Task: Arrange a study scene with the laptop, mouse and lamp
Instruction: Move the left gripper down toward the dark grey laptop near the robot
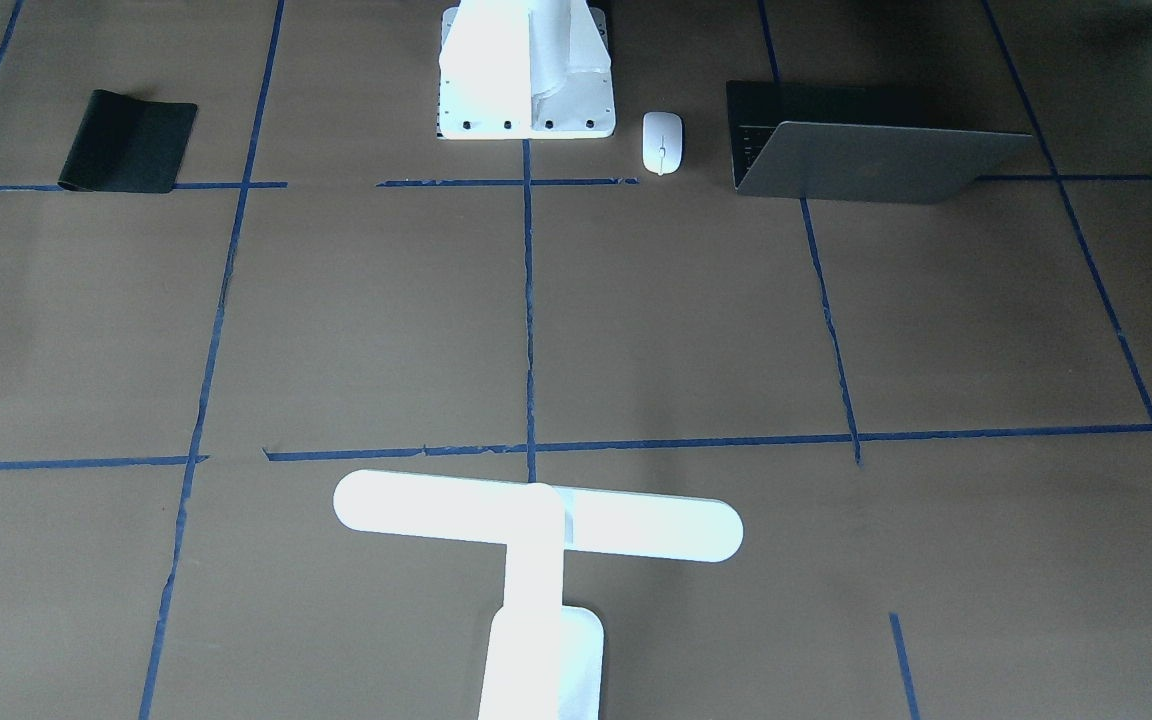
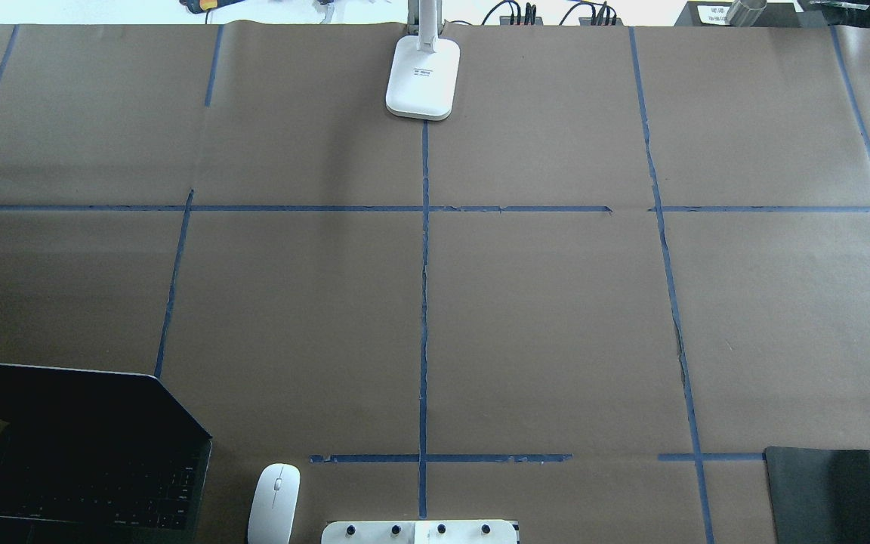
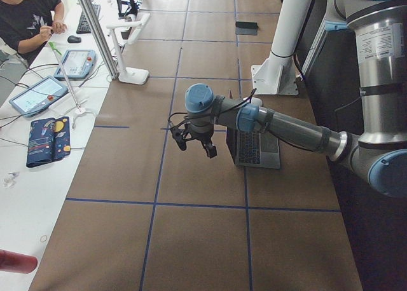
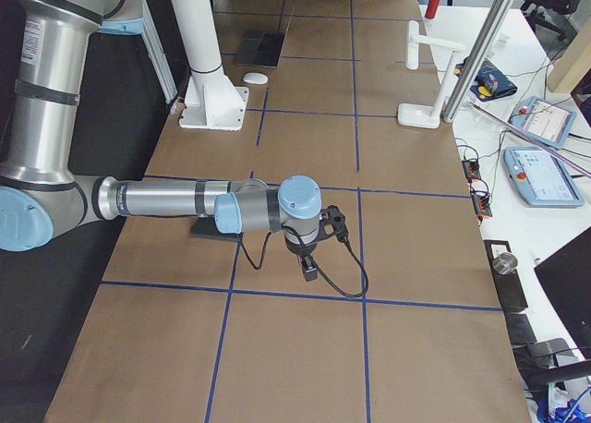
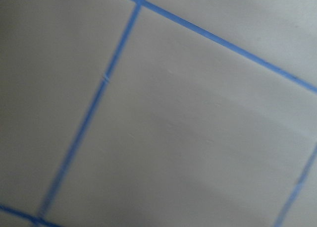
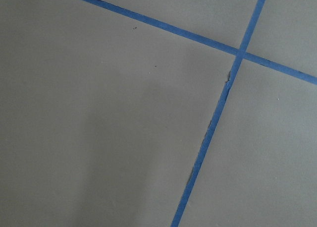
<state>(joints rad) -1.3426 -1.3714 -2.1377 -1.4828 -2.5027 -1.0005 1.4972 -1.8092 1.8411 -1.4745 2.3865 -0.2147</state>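
Open on the brown paper-covered table (image 2: 556, 317), at the robot's edge on its left side: a thin grey metal laptop (image 2: 95, 453) with a dark keyboard, screen tilted back. Just beside it, between it and the white boxy bolted pedestal (image 1: 526, 90), touching neither: a small glossy white oval mouse (image 2: 274, 502). Across the table at the far edge, on the middle blue tape line (image 2: 424, 302): a bright white T-shaped lamp (image 1: 536, 525), upright on its rounded base. On the robot's right: a black flat rectangular mat (image 2: 820, 495). Above the paper just beside the laptop: the left gripper (image 3: 194, 145); wide open. Above the paper near the mat: the right gripper (image 4: 311, 264), likewise wide open
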